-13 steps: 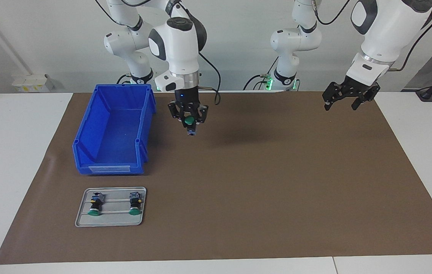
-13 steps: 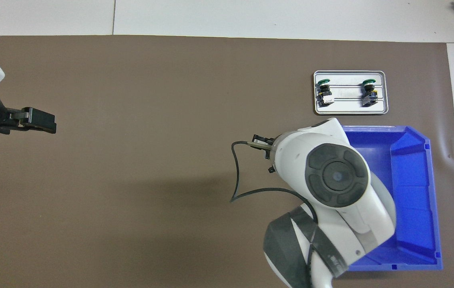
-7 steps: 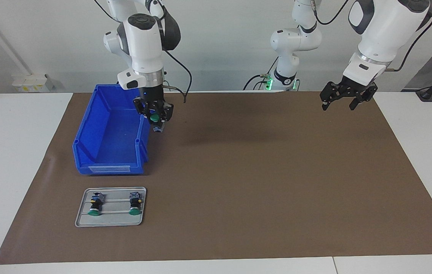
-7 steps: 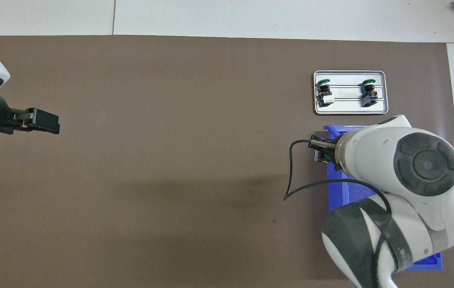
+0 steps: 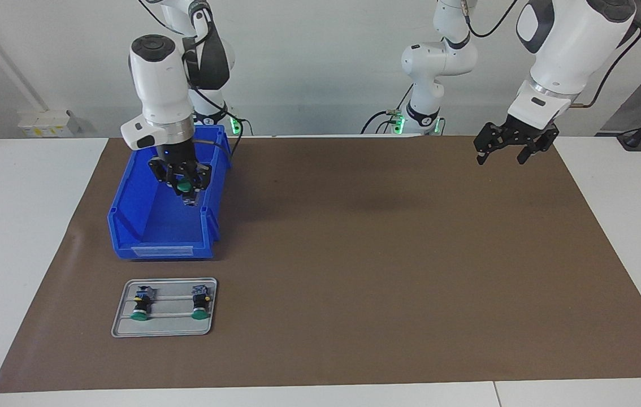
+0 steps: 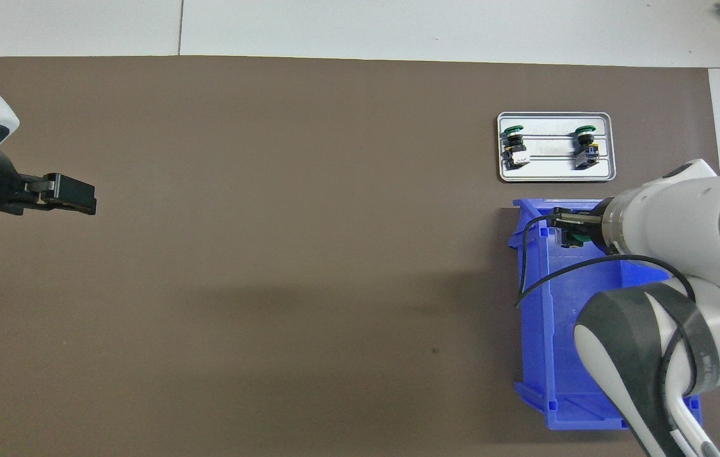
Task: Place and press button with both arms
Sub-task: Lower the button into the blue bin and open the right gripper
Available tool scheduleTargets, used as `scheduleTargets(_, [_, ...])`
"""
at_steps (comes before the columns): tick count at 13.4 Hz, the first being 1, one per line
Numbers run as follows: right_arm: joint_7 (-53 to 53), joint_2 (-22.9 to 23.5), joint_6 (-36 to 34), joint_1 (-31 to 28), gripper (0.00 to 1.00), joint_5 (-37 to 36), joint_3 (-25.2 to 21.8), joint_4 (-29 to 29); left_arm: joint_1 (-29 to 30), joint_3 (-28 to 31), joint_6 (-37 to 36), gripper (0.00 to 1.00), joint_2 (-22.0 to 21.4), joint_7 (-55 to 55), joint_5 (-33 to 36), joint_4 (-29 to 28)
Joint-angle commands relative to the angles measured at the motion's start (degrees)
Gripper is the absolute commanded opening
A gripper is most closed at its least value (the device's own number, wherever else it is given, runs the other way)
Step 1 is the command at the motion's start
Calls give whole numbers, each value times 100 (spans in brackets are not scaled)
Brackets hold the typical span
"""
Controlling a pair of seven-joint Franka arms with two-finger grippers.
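The right gripper (image 5: 186,189) hangs over the blue bin (image 5: 145,226), its fingers clamped on the green-capped button (image 5: 185,186) (cap facing outward, body pointing down). Two more buttons (image 5: 141,305) lie on the grey tray (image 5: 163,328), while the left gripper (image 5: 510,152) waits spread wide above the mat's edge.
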Motion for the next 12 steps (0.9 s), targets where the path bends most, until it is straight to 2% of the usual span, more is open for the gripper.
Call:
scheduleTargets(1, [-486,23,582,-307,0,-78,65,-445,-2,8,72,100,-153,11,96,-177])
scheduleTargets(4, [-953,540,1154,-702,0,-78,65,-525,-10,8,73,100,-153,37,96,-186])
scheduleTargets(7, [-989,1076,1751,-852,0,-78,65,-516,-2,8,64,100,-153,90,96,-186])
scheduleTargets(12, [-1279,1271,1859,-879,0,-8,74,-525,-2,8,64,100,-153,90,96,-186])
